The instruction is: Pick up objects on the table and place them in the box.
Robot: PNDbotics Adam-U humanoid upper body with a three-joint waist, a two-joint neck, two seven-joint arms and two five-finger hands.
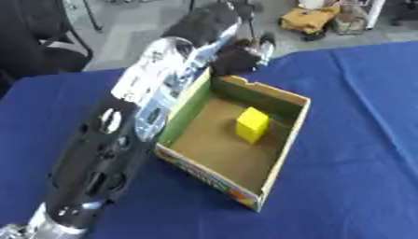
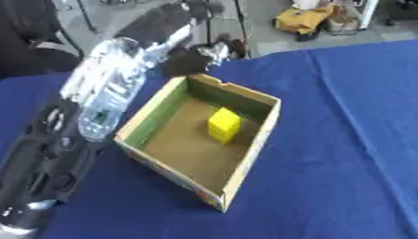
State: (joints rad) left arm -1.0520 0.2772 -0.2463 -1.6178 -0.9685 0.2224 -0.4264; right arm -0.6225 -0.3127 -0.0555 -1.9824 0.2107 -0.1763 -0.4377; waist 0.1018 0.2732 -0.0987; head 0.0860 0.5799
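An open cardboard box (image 1: 286, 140) stands on the blue table, with a yellow block (image 1: 251, 124) upright on its brown floor near the far side. My left arm (image 1: 139, 116) stretches from the lower left along the box's left wall. Its hand (image 1: 238, 55) hovers just beyond the box's far corner, over the table's back edge. The hand is dark and blurred, with a pale glint at its tip; whether it holds anything cannot be made out. My right hand shows in neither view.
The blue cloth (image 2: 343, 140) covers the table to the right of and in front of the box. Beyond the far edge lie grey floor, a black chair (image 1: 32, 42) at the left and a yellow bag (image 1: 309, 19).
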